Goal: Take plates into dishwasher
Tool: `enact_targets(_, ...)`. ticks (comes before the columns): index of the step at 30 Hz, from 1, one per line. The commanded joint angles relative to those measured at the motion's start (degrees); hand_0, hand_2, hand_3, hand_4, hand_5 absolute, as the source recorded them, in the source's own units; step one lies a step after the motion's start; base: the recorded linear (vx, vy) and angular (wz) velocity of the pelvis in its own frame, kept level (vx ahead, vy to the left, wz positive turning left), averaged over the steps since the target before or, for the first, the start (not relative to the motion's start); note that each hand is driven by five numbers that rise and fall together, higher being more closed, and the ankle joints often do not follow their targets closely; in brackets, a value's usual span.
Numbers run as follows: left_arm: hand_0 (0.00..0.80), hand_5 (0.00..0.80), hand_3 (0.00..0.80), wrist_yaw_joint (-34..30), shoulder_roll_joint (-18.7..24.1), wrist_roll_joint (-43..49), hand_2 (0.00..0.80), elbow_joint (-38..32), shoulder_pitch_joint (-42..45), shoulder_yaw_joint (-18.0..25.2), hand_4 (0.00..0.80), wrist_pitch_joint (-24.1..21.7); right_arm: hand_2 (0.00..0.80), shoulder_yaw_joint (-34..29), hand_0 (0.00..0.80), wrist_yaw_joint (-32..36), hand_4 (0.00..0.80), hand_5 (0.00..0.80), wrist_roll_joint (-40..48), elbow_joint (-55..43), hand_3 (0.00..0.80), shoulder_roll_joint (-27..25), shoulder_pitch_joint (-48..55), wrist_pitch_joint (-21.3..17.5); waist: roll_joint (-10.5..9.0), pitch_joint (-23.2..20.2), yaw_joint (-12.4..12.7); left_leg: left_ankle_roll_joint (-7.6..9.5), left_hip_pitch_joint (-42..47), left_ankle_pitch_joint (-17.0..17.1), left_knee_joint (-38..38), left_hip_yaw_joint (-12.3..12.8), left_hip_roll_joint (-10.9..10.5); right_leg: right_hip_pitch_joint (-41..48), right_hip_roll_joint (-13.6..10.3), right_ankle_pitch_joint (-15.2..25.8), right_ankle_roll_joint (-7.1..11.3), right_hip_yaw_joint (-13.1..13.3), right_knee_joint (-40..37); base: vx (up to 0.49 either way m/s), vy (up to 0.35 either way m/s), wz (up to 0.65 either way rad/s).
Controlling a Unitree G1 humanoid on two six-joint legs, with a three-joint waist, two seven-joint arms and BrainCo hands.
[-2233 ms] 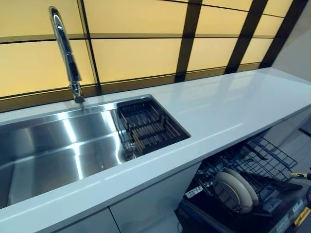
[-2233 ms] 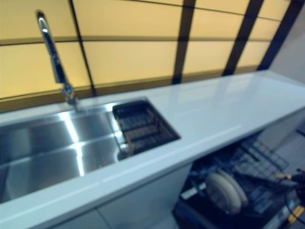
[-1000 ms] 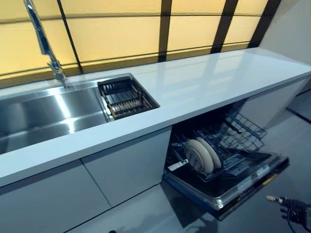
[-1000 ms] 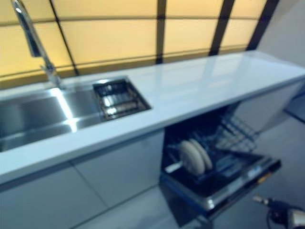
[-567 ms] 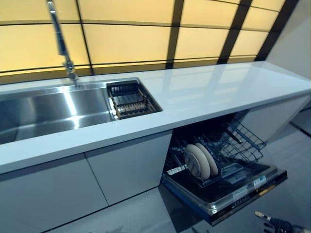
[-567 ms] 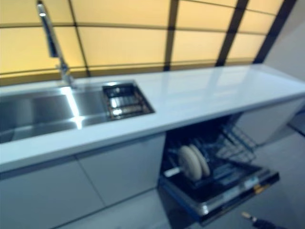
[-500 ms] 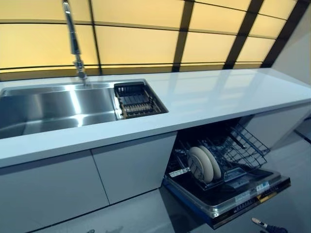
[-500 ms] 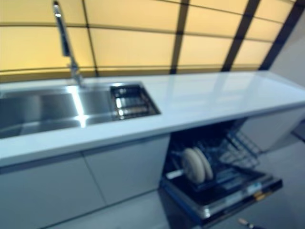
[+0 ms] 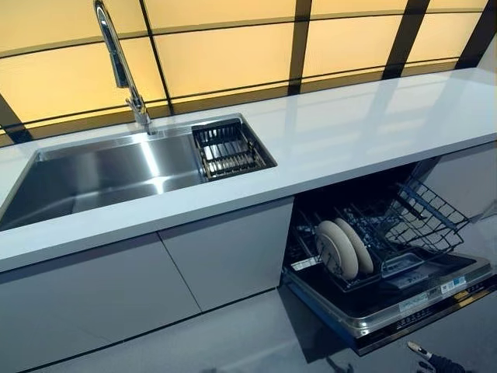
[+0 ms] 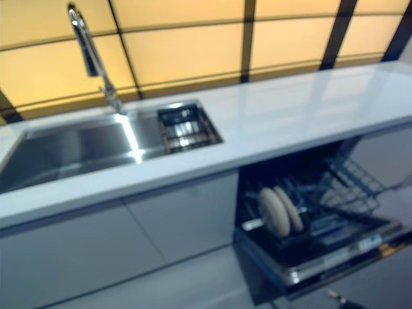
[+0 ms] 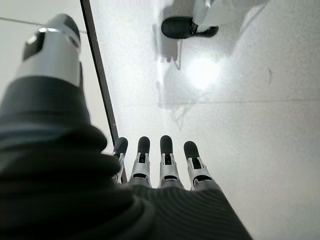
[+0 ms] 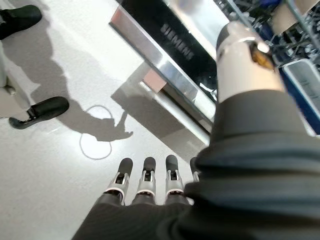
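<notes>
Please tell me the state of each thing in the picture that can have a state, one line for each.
dishwasher door: open, folded down.
lower rack: pulled out.
plates: two, upright on edge in the rack.
sink: holds no dishes.
faucet: no water visible.
left hand: open, holds nothing.
right hand: open, holds nothing.

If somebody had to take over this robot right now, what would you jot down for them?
Left hand: open, empty, hanging over the floor.
Right hand: open, empty, beside the open dishwasher door.
Plates: two stand upright in the dishwasher's lower rack.
Done: those two are loaded.
Left: no plates show on the counter or in the sink; look for any others, then close up.
</notes>
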Motion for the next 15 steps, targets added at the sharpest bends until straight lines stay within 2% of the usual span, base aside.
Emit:
enact_targets(1, 0.0, 0.0, 0.0, -0.74, 0.1, -2.83, 0.0, -0.42, -5.09, 1.37, 0.0, -1.55, 0.0, 0.14, 0.0, -0.18, 0.0, 0.0, 2.78, 0.22, 0.0, 0.77, -4.46, -3.99, -3.15, 3.88, 0.8, 1.37, 1.95, -4.11, 1.16, -0.5, -2.15, -0.23, -0.47, 6.24, -0.49, -3.23, -4.55, -0.097, -0.03, 0.03)
enact_targets(15, 0.0, 0.0, 0.0, -2.36, -0.21, -5.0, 0.0, -3.56, -4.24, 0.02, 0.0, -2.54, 0.0, 0.93, 0.0, -0.64, 0.0, 0.0, 7.02, 0.51, 0.0, 2.23, -9.45, -12.79, -0.4, 8.01, 2.86, 0.71, -1.94, -1.85, 0.6, -1.62, -2.67, -2.02, -1.33, 5.58, -0.98, -4.79, -3.37, -0.034, -0.013, 0.03)
